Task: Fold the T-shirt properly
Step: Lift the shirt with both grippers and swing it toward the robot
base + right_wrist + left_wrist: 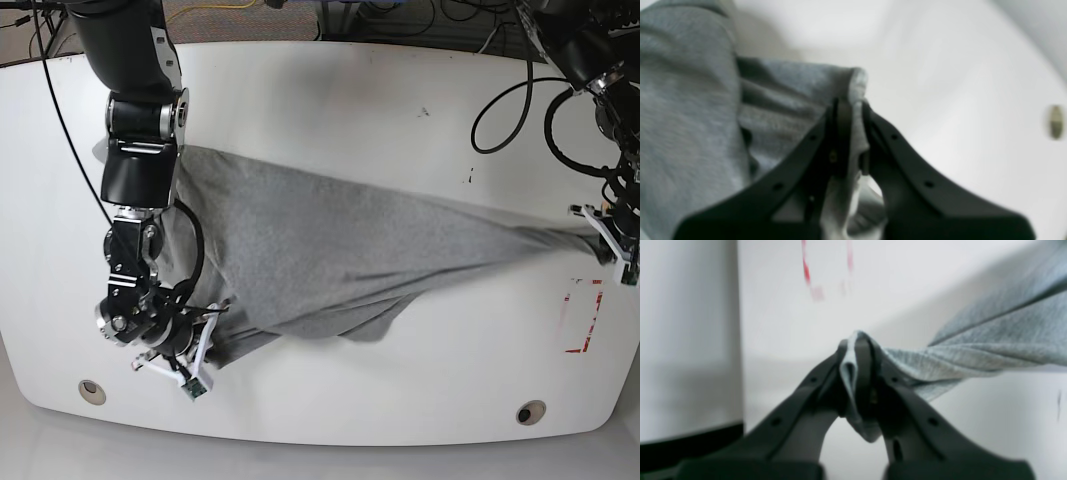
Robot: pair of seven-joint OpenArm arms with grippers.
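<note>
The shirt [340, 265] is stretching across the white table [330, 90], pulled taut between the two arms and sagging in the middle. The left tool [857, 350] is pinching a bunched edge of it near red marks [585, 315]. The right tool [848, 110] is pinching another fold by the table's front edge.

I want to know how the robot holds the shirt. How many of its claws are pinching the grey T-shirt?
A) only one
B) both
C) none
B: the left gripper is shut on a bunched bit of the T-shirt, and the right gripper pinches another edge, so the cloth hangs stretched between the two arms over the table.
</note>
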